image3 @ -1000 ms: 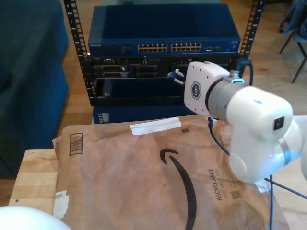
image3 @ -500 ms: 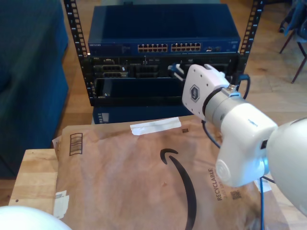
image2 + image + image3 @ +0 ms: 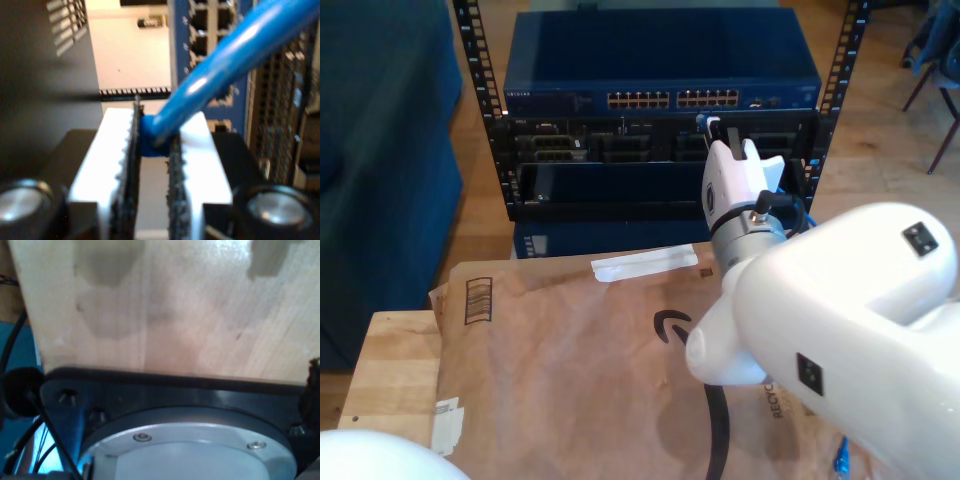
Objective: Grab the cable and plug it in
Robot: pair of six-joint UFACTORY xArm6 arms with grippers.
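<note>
Second hand [image 3: 152, 165] clenched on the cable [image 3: 210, 80], blue jacket pinched between ribbed pads [image 3: 127, 170]. Plug end apparently ahead of the fingertips, too blurred to confirm. Grab done; plugging left, no seating in a port visible. Arm stretched forward, hand [image 3: 712, 128] level with the network switch [image 3: 660, 60], just short of the port row [image 3: 705, 99]. Rack [image 3: 510, 170] beyond and below. First hand: grip state not told; wooden worktop [image 3: 165, 305] close before its camera.
</note>
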